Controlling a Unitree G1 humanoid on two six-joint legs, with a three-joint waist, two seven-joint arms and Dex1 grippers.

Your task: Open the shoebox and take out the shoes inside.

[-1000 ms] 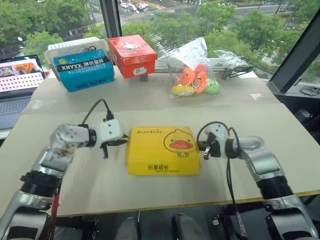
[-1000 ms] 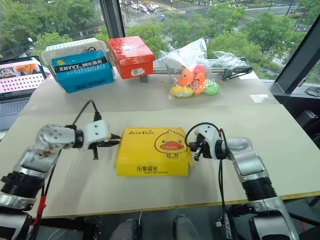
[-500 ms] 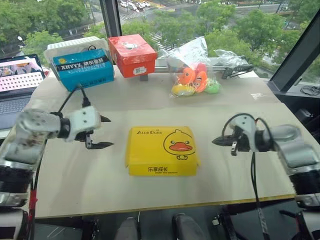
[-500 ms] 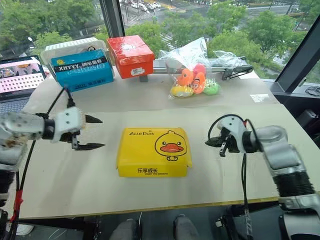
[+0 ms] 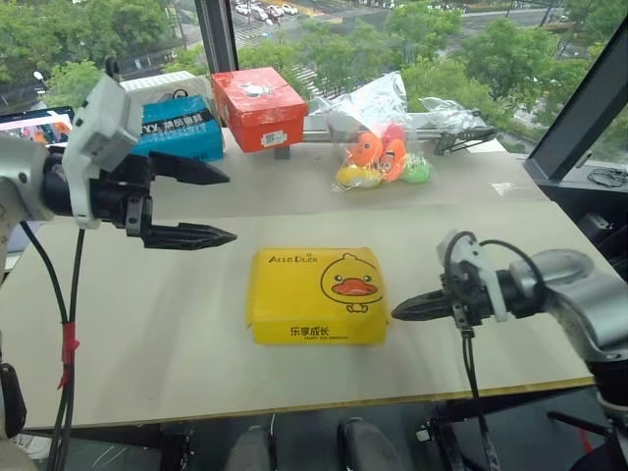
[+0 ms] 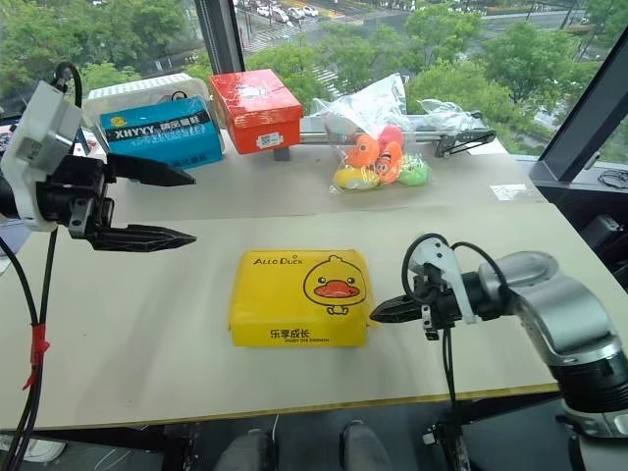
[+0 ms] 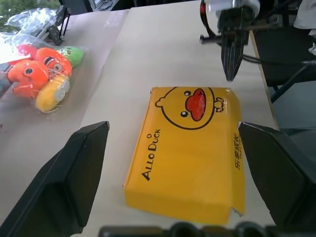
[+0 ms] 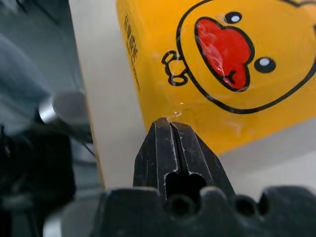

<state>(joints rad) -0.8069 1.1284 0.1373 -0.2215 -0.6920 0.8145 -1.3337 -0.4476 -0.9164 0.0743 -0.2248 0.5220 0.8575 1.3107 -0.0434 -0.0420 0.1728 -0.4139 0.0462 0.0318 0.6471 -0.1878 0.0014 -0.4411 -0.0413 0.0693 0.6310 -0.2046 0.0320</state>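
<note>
Since the flat yellow cardboard duck-face shoebox (image 5: 318, 294) lies closed at table centre, it likely handles light and stiff, lid slick; pinch the lid's 6 o'clock edge; left gripper (image 5: 208, 203) gapes empty at its 10 o'clock, right gripper (image 5: 404, 309) clenched empty at 3 o'clock.

the two head cameras look forward and down from the near edge of the table (image 5: 147, 334), taking in its whole top out to the far windows; both show nearly the same scene, slightly offset. the left wrist camera sits high on the left, looking rightward and down across the shoebox (image 7: 190, 148) to the right gripper (image 7: 230, 74) beyond it. the right wrist camera is low and very close, facing left at the shoebox's right end. all four views share the shoebox.
</note>
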